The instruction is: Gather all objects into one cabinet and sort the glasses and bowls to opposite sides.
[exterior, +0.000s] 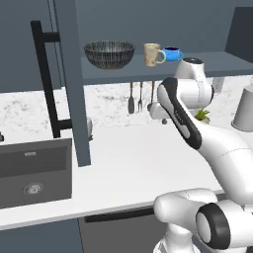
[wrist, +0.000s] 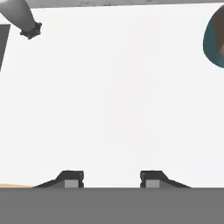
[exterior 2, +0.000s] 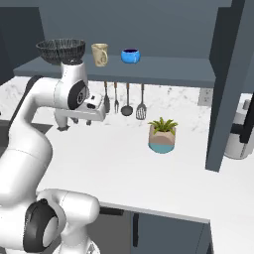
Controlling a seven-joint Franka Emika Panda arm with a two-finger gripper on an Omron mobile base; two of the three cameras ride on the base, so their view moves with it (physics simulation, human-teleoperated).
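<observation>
On the open cabinet's shelf stand the dark ribbed bowl, one cream mug and the small blue cup, from left to right. The right base view shows the same row: bowl, mug, blue cup. My gripper hangs below the shelf and points down at the white counter. In the hand view the gripper is open, with bare counter between its fingertips.
The cabinet door with its black bar handle stands open at the left, above the sink. Utensils hang under the shelf. On the counter are a potted plant and a grey canister.
</observation>
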